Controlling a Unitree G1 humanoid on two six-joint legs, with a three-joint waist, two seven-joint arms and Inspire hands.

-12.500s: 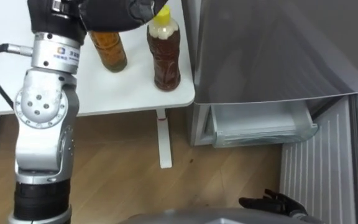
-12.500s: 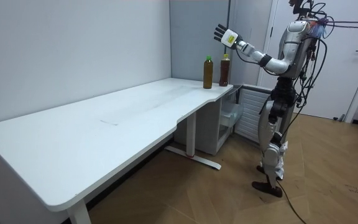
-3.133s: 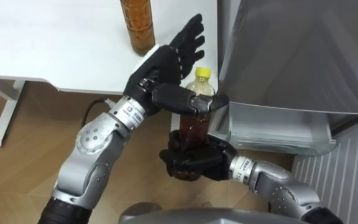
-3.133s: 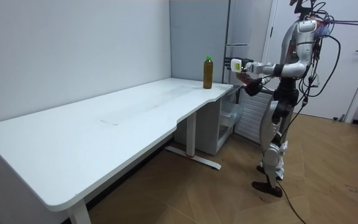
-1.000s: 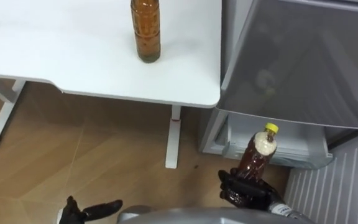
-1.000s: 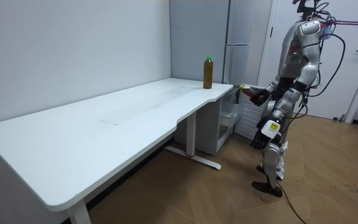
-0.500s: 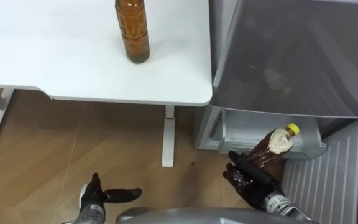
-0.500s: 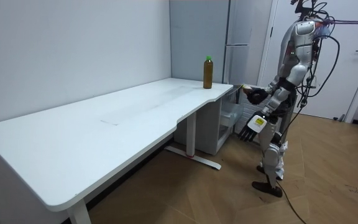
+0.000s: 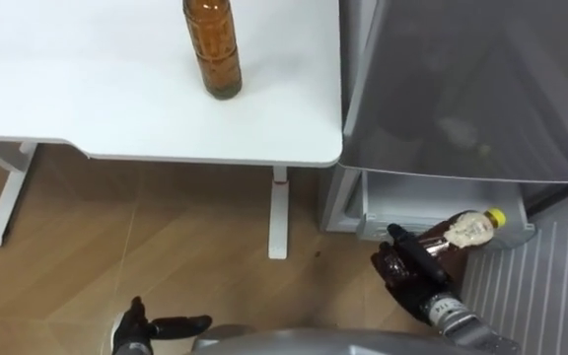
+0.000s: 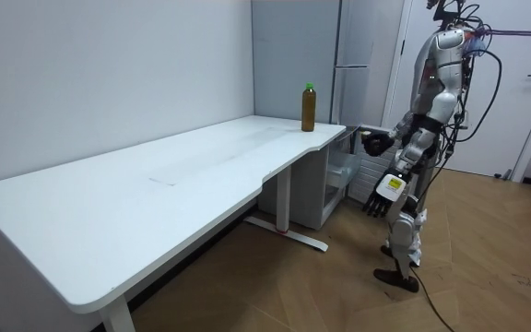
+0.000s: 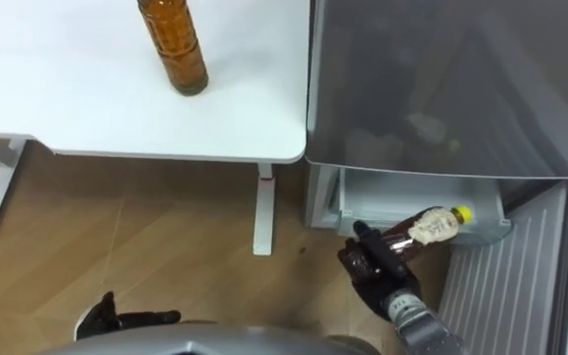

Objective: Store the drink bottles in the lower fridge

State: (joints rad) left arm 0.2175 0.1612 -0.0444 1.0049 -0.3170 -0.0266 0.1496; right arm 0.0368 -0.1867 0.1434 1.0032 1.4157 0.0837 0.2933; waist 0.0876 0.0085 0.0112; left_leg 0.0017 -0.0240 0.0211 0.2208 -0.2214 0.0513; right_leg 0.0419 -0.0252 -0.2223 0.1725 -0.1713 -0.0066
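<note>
Right hand [image 9: 407, 271] is wrapped round the body of the brown-tea plastic bottle with the yellow cap [image 9: 459, 233]. Bottle is tipped well over, cap toward the robot's right, held low, just in front of the open lower compartment of the grey fridge [image 9: 432, 202]. Left hand [image 9: 152, 325] hangs low at the side, fingers relaxed, holding nothing. Second drink, an amber bottle with a green cap [image 10: 309, 108], stands upright on the white worktop [image 9: 87, 108] near the fridge-side edge.

Step, as I read it: first bottle on its way in, not yet set down. Next move calls for a lower, forward reach past the compartment's front lip, a check that the tilt clears the grey door above, and release only once the bottle is supported. Then back for the amber one.

Hard to read:
- compartment interior is pale and washed out, shelf layout unclear
- can't tell if the cap is already over the lip or short of it
- fingertips on the bottle's far side are hidden
- amber bottle's top is cut off in the eye views
</note>
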